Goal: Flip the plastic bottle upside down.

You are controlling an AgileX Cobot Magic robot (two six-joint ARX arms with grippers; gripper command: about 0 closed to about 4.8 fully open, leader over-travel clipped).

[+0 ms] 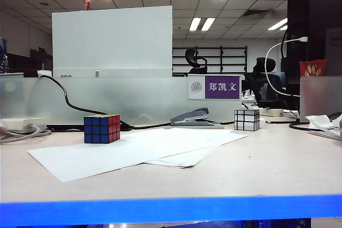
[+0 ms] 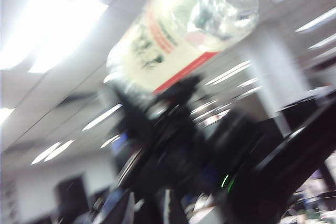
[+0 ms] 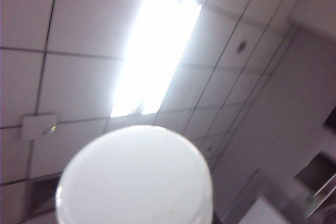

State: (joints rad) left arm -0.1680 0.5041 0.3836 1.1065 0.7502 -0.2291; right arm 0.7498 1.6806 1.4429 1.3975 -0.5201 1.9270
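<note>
Neither arm shows in the exterior view, and the plastic bottle is not on the tabletop; it is up in the air. In the left wrist view it hangs against the ceiling, long axis slanted, clear rounded bottom nearest the lens, cream label with a red stripe below that. A dark blurred mass under it is probably the right tool, though no fingers can be made out, so I cannot tell its state. The left tool is not visible in its own view; I cannot tell if it is spread or pinched. In the right wrist view the white cap fills the foreground, so the bottle's axis runs along that camera's line of sight; the right arm seems nearer
</note>
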